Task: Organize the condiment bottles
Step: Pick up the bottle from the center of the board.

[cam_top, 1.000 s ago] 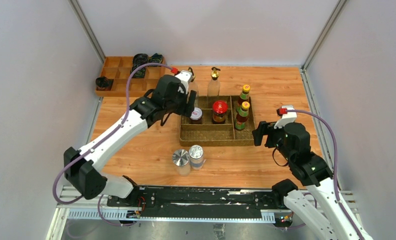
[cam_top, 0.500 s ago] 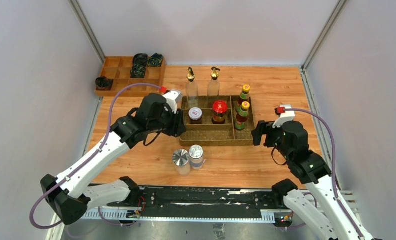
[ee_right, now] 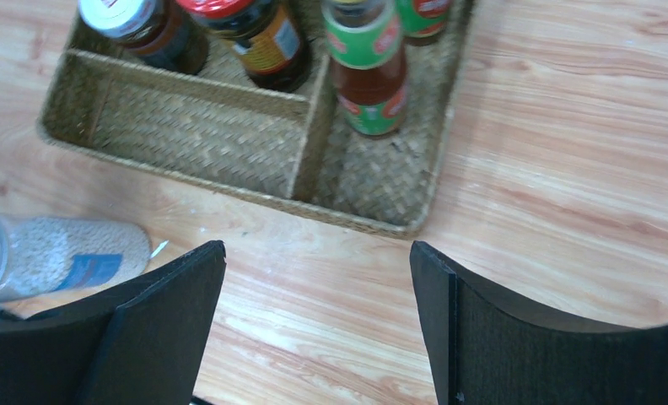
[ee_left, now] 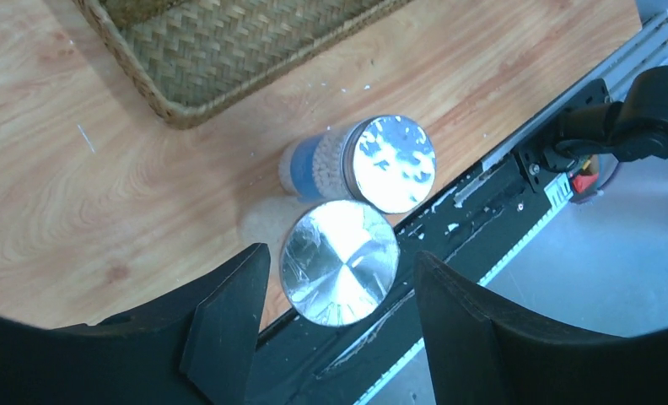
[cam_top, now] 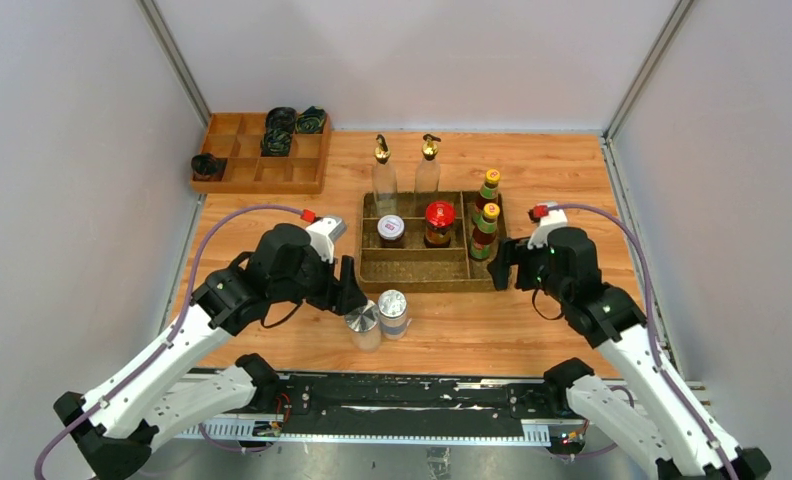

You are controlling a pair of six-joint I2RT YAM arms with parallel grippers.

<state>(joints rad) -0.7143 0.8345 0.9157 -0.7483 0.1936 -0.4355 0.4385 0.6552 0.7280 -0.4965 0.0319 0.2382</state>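
On the wooden counter [cam_top: 572,170], the woven compartment tray [cam_top: 432,285] has its 6 o'clock section vacant, likely for the two silver-lidded glass shakers [cam_top: 392,305] standing outside it at 6 o'clock. The left end effector [ee_left: 341,263] hangs spread above one shaker; its twin just beside crowds the grasp. The right end effector [ee_right: 315,249], spread, pinches nothing at the tray's 3 o'clock.

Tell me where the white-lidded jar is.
In the top view, the white-lidded jar stands inside the woven tray, immediately left of the red-lidded jar.
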